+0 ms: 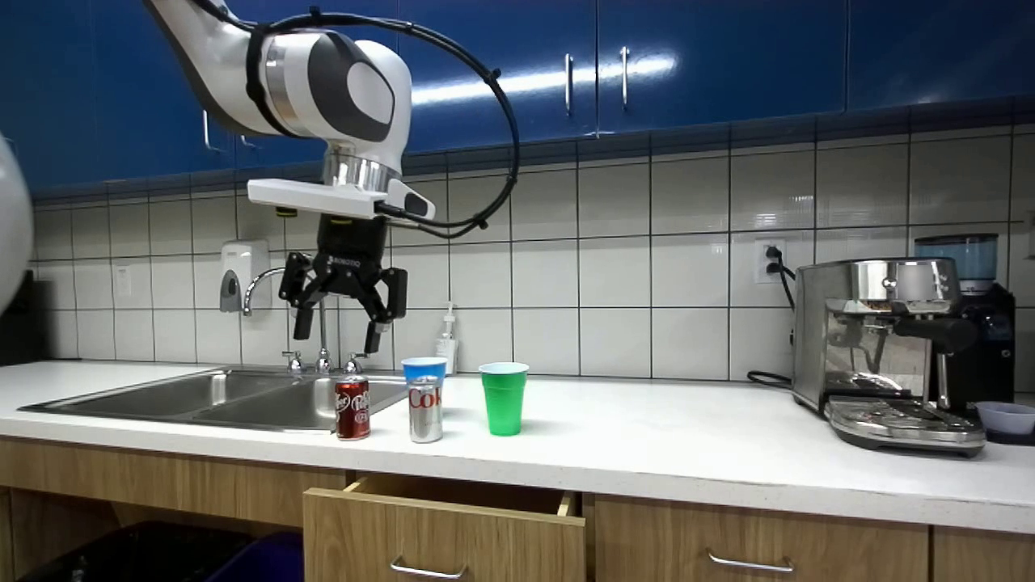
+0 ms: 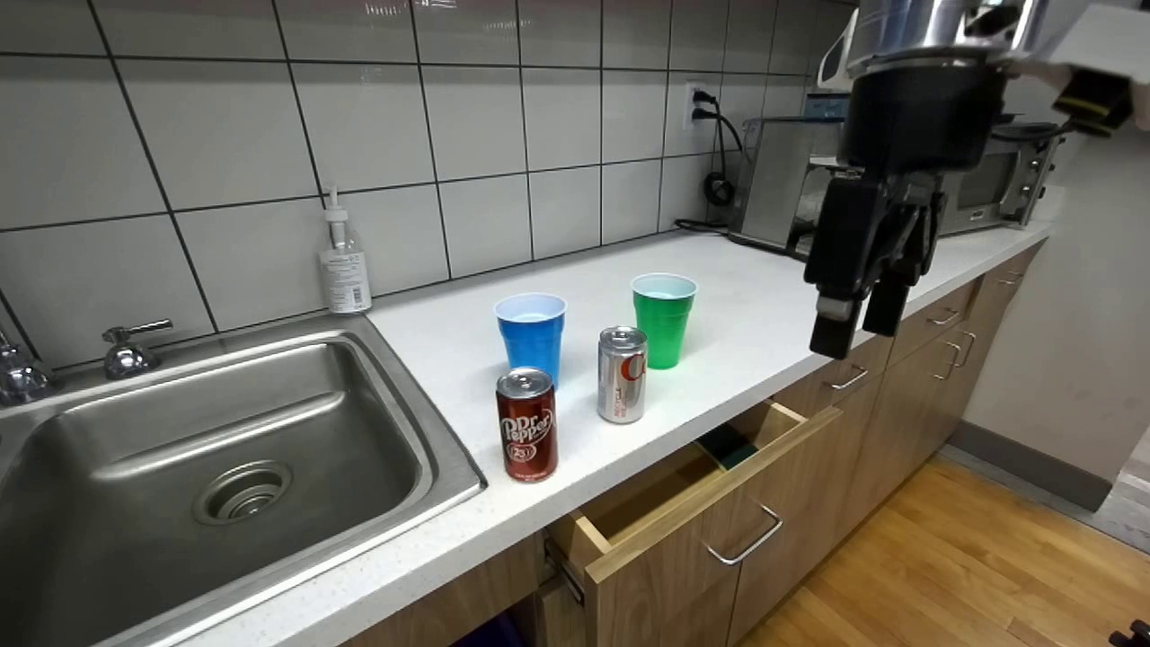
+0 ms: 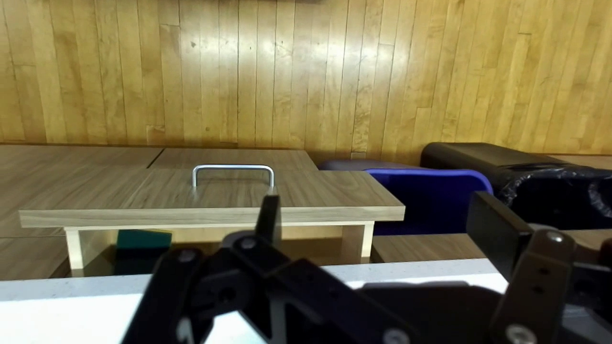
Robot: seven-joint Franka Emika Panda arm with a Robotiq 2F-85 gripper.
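Can see a coffee machine [image 1: 881, 356] on the white counter [image 1: 687, 436], a pump bottle [image 2: 346, 274] near the tiled wall [image 1: 687, 271], and a soap dispenser [image 1: 245, 271] mounted there. Can also see a blue bin [image 3: 430, 172] beside a black bin [image 3: 478, 156].

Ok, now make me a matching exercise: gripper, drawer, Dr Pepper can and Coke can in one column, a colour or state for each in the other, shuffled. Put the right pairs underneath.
Column one
1. Gripper
2. Drawer
3. Dr Pepper can
4. Coke can

Column two
A. Silver
B. Pulled out below the counter
C. Spread open in mid-air, holding nothing
D. Dark red

Right pairs: 1-C, 2-B, 3-D, 4-A
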